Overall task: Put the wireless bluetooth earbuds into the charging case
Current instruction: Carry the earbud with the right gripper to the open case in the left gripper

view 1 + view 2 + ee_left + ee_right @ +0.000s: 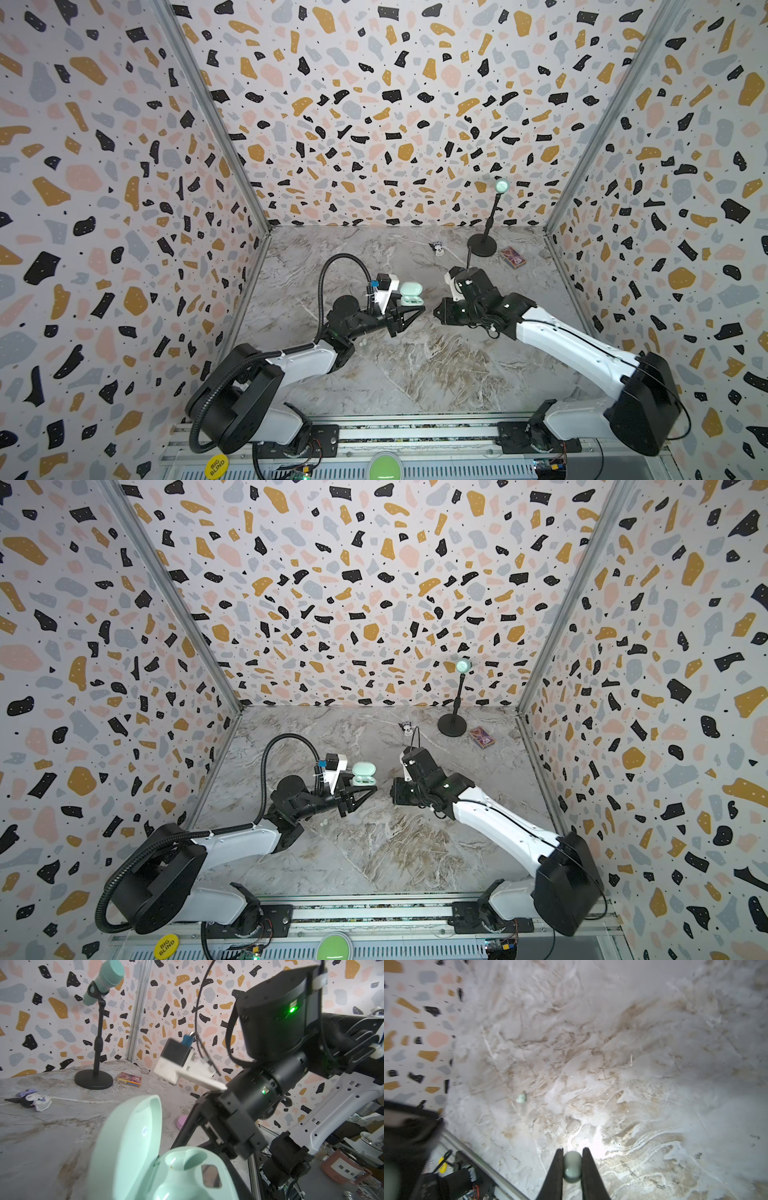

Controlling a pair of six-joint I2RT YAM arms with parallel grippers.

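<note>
Hard-to-see stuff first: the right hand (572, 1150) is buried under its own wrist block in both top views. Only the right wrist view shows it, fingers (555, 1169) clamped from both sides on a pale mint earbud (572, 1165), blurred and close to the lens. The left hand (419, 309) reaches in level, fingers drawn together at the near side of the charging case (411, 295). It reads as closed on the case base, but the contact is covered. In the left wrist view the case (124, 1147) fills the lower frame, runs off the edge, and no left fingers show. A pink rounded item (181, 1123) sits on the bench half behind a right-hand finger; can't tell what it is. Whitish specks (363, 343) lie just beside the left arm, too small to identify. The case is glossy mint, is held up above the bench between the two arms, lid hinged open and standing up, small sticker inside the lid. The one socket in clear view is bare, with a dark window next to it. A second earbud (521, 1098), whitish-mint and bean-shaped, lies loose on the bench well apart from the held one. The walls (374, 104) on three sides are terrazzo print in black, ochre, pink and grey, with metal corner rails. The bench (415, 374) is grey-white marble pattern with brown veining. Back right is a mint microphone (501, 185) on a black round-base stand (482, 245), a card box (512, 257) near the base, and a small plush toy (437, 248) on its other side.
</note>
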